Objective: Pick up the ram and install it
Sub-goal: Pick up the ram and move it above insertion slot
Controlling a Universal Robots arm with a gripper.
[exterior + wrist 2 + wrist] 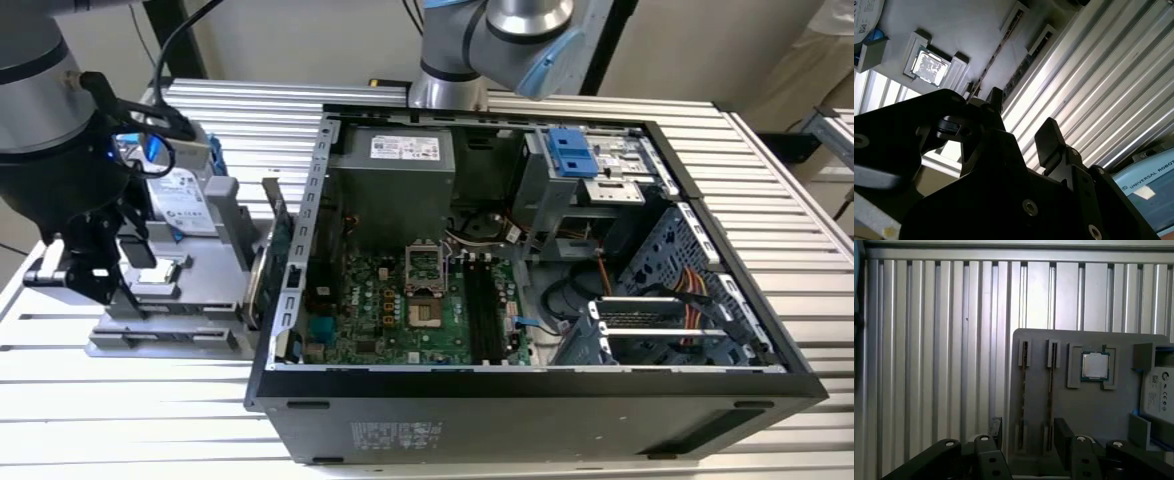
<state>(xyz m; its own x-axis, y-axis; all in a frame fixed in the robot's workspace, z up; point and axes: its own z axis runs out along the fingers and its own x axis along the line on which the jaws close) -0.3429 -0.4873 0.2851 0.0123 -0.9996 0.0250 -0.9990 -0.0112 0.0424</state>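
Note:
Two thin ram sticks stand edge-on in slots of a grey parts holder (1089, 410): one ram stick (1024, 395) and a second ram stick (1050, 395) beside it. They also show in the second wrist view as one stick (999, 50) and the other stick (1021, 72). My gripper (1029, 432) hovers above that end of the holder, open, with one black fingertip (995, 429) on either side and nothing held. In the exterior view the gripper (114, 285) hangs over the holder (174, 335) at the exterior view's left, beside the open computer case (534, 395).
A square silver CPU chip (1095, 365) and a hard drive (1159, 390) also sit in the holder. Inside the case, long dark memory slots (478, 310) lie on the green motherboard (387, 300). A second robot arm (514, 30) stands behind the case on the ribbed metal table (120, 420).

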